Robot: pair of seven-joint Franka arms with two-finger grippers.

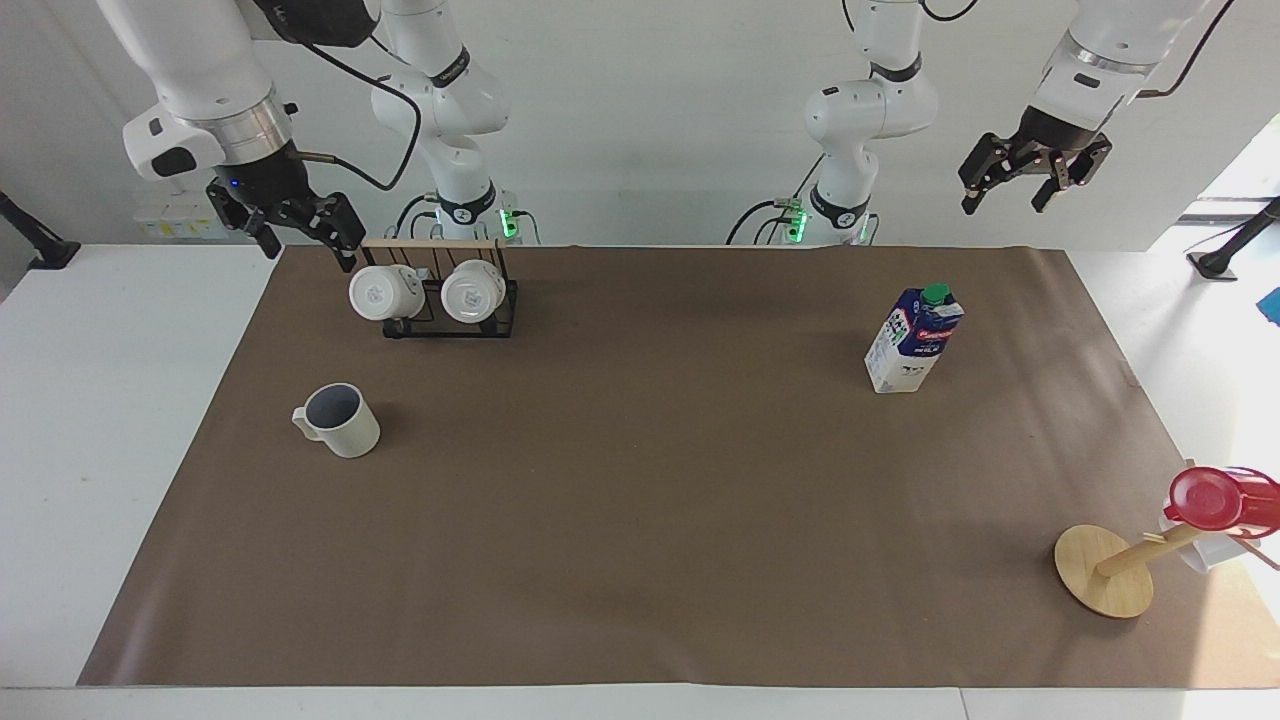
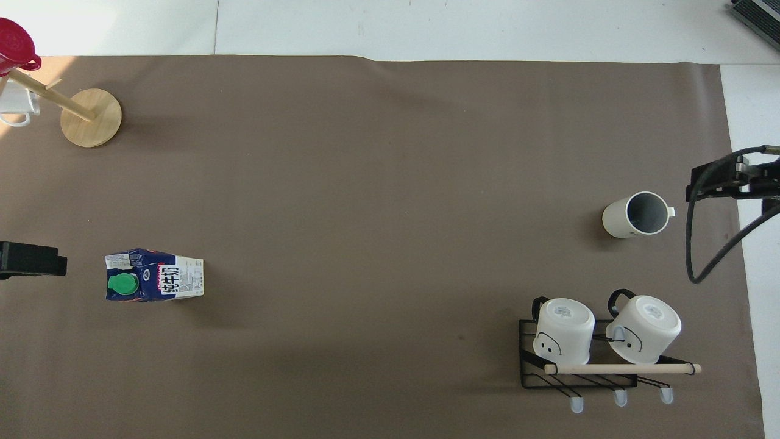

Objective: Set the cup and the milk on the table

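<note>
The right gripper point(image 1: 300, 235) hung in the air over the edge of the brown paper sheet point(image 1: 640, 560) at the right arm's end of the bench point(image 1: 100, 400), high up near the cream mug, its fingers apart and holding nothing. The left gripper point(image 1: 1035, 180) hung raised at the left arm's end, off to the side of the milk carton, fingers likewise apart and empty.

Nearest the robots stood a black wire mug rack point(image 2: 576, 372) with a wooden top bar, carrying two white mugs point(image 1: 430, 292) hung with their printed bases showing.

Next out, toward the left arm's end, the milk carton point(image 1: 912, 340) stood upright on the paper, green cap on top, red label showing. It was well apart from both grippers.

Slightly farther out, toward the right arm's end, the cream mug point(image 1: 340, 420) stood upright on the paper, grey-blue inside visible, its handle turned toward the near bench end. It stood clear of the rack and untouched.

Farthest from the robots, at the left arm's end, a wooden mug tree point(image 1: 1105, 570) with a round base stood at the paper's edge, bearing a red cup point(image 1: 1215, 500) and a white mug point(image 2: 15, 107) partly hidden by it.
</note>
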